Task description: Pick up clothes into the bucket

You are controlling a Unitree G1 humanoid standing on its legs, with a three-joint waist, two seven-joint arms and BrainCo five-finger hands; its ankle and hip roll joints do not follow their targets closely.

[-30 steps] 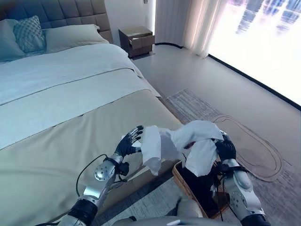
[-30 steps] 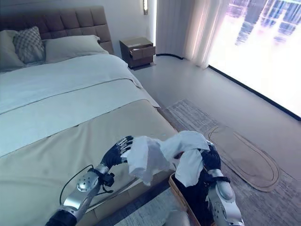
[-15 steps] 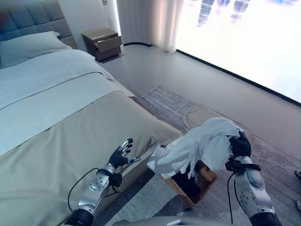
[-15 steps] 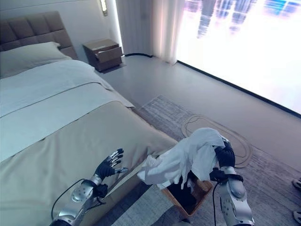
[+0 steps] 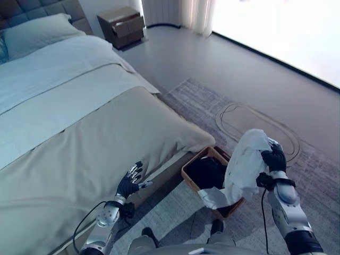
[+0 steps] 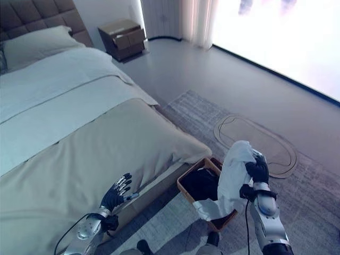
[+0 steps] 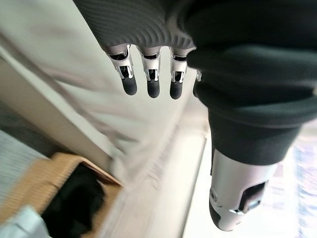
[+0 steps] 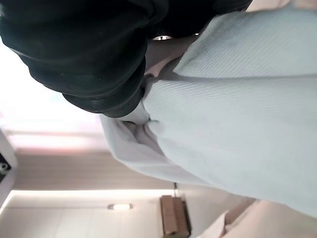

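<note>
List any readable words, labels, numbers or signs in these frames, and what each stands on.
None: no text can be read on the white garment in the right hand, the wicker basket, the bed, the nightstand or the rug.

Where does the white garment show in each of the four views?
Left eye view: white garment hangs from the right hand over the basket.
Right eye view: same, lower right.
Left wrist view: pale cloth at a corner, likely it.
Right wrist view: close up.
Shared landmark: the basket.
</note>
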